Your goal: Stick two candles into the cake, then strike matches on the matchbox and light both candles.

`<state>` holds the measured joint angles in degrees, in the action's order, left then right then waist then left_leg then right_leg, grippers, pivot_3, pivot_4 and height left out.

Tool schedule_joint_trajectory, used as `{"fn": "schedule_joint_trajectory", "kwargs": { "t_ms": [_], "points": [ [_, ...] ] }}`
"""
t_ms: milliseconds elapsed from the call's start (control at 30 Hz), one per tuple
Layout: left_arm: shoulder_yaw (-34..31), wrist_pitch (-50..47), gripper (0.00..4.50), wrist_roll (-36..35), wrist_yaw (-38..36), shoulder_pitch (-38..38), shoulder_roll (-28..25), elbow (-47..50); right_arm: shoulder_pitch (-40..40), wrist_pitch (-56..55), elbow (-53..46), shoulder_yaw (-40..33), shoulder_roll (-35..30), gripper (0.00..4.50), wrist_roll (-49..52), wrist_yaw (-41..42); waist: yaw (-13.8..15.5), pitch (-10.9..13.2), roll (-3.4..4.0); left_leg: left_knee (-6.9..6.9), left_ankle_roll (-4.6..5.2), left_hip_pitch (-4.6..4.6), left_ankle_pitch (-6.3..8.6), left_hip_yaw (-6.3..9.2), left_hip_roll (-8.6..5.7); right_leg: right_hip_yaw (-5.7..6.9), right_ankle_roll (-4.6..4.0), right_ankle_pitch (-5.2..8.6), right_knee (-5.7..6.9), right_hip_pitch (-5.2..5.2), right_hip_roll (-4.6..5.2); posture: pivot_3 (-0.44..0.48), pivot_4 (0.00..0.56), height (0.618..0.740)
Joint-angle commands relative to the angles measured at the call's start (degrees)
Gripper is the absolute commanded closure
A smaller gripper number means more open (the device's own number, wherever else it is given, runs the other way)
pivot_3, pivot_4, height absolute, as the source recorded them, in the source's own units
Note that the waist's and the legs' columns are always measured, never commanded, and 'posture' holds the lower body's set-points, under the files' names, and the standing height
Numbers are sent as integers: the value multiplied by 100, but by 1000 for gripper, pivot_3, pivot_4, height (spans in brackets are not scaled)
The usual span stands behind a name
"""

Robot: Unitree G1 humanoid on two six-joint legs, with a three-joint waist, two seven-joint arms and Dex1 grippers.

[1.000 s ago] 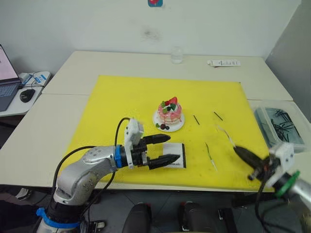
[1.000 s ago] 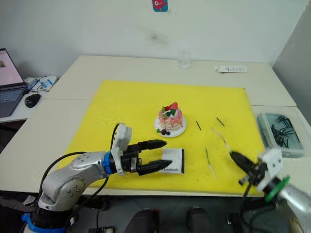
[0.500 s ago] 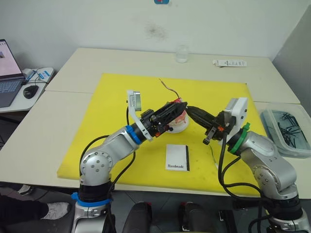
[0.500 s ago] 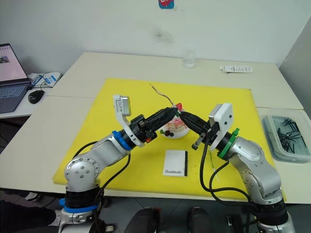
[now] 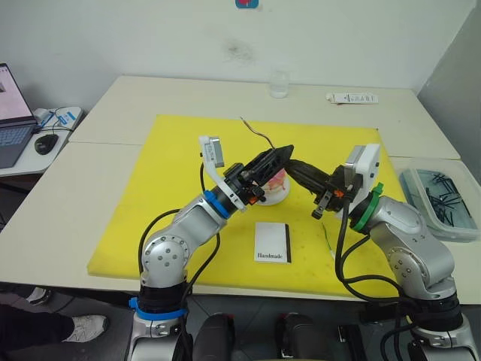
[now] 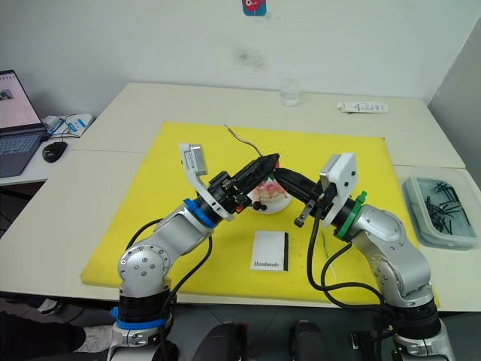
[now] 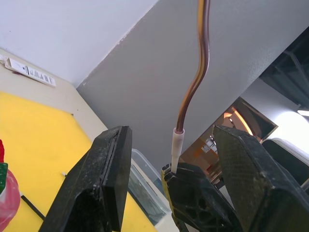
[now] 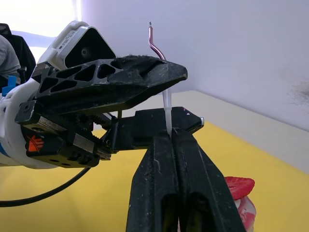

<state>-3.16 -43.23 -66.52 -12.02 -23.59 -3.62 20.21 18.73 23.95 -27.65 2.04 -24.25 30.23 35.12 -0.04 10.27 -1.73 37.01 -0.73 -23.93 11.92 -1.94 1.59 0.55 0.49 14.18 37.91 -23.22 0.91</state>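
Grippers meet above the cake [image 6: 269, 193], which sits on its white plate [image 6: 279, 204] near the middle of the yellow mat [image 6: 188, 169]. The right gripper [image 8: 170, 133] has its two black fingers pressed together on the pale lower end of a candle [image 8: 161, 72], and the thin wavy stick rises up from that pinch. In the head views the same candle [image 5: 255, 133] slants up and toward the far side of the mat from the spot where the two grippers come together.

The left gripper [image 7: 171, 159] has its fingers spread apart, one on each side of the candle's pale end without touching it (the left wrist view shows clear space on both sides). Its fingertips lie right alongside the right gripper's tips, just over the cake's top.

A second candle [image 5: 327, 239] lies flat on the mat near the right arm, partly hidden by it. The matchbox [image 5: 272, 242] lies flat on the mat on the near side of the cake, apart from it, its black strip toward the robot's right. Whether the matches show on the mat behind the right arm cannot be told.

A clear plastic box [image 5: 440, 198] of dark sticks stands on the table [image 5: 113, 105] off the mat's right edge.
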Motion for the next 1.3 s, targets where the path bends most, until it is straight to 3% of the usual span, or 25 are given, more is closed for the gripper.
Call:
{"fn": "schedule_joint_trajectory", "kwargs": {
  "t_ms": [33, 100, 333, 367, 533, 633, 833, 933, 1100, 1200, 1300],
  "points": [
    [48, 144, 1701, 19, -96, -63, 90, 133, 104, -168, -78, -38, 17, 4500, -33, 58, 0, 0, 0, 0, 0, 0, 0, 0, 0, 0, 0, 0, 0, 0, 0, 0, 150, 740],
    [67, 149, 2114, 18, -112, -68, 109, 132, 114, -163, -72, -41, 20, 4500, -44, 44, 0, 0, 0, -1, 0, 0, 0, 1, 1, 1, 0, 0, 0, 0, 0, 0, 150, 740],
    [122, 144, 4340, -18, -115, -37, 155, 149, 75, -115, -138, -62, 18, 4500, -31, -4, 0, 0, 0, 0, 0, 1, 0, 1, 1, 1, 0, 0, 1, 0, 0, 0, 150, 740],
    [135, 142, 4469, -16, -116, -35, 159, 154, 56, -114, -149, -64, 11, 4500, -27, -3, -1, 1, -1, 0, 0, 1, 0, 2, 1, 1, 0, 0, 1, 0, 0, 0, 150, 740],
    [138, 118, 4469, 0, -115, -108, 134, 91, -49, -25, -222, -3, -64, 4500, -7, 51, -1, 1, -1, -1, 0, -1, 0, 1, 1, 2, 0, 0, -2, 0, 0, 0, 150, 740],
    [52, 70, 4500, 17, -189, -180, -42, 25, -78, 91, -317, -25, -124, 3879, 116, 81, -1, 1, -1, -1, 0, -1, 0, 2, 1, 3, 0, 0, -2, 0, 0, 0, 150, 740],
    [-412, -132, 4500, -92, -454, -568, -907, -166, -156, 233, -444, 79, -435, 1701, 20, 292, -9, 1, -1, -2, 0, 1, 0, 5, 5, 6, -2, 2, 2, -2, -5, 0, 150, 740],
    [-624, -433, 4500, -70, -826, -706, -1732, -229, 245, 815, -317, 210, -417, 599, 83, 17, -20, 3, -2, -5, 0, 2, 0, 3, 8, 5, -5, 3, -1, -3, -7, 0, 150, 740],
    [-515, -351, 4500, 693, -1522, -770, -2725, -577, 870, 1622, -40, 315, -180, 599, -233, -774, -30, 7, -2, -10, -1, 2, 0, 6, 12, 8, -11, 6, 5, -11, -7, 0, 150, 740],
    [-268, -19, 4500, 1350, -1837, -928, -2818, -1009, 1049, 1910, -16, 365, -42, 599, -344, -1029, 14, 7, -2, -12, -1, -3, 0, 3, 9, 8, -13, 8, -1, -12, -3, 0, 150, 740],
    [-222, 246, 4500, 1706, -1947, -1104, -2592, -1409, 1151, 2024, -17, 469, 7, 599, -467, -1109, 38, 8, -4, -10, -1, -17, 0, 2, 1, 12, -11, 7, -11, -14, 9, 0, 150, 740]
  ]
}}
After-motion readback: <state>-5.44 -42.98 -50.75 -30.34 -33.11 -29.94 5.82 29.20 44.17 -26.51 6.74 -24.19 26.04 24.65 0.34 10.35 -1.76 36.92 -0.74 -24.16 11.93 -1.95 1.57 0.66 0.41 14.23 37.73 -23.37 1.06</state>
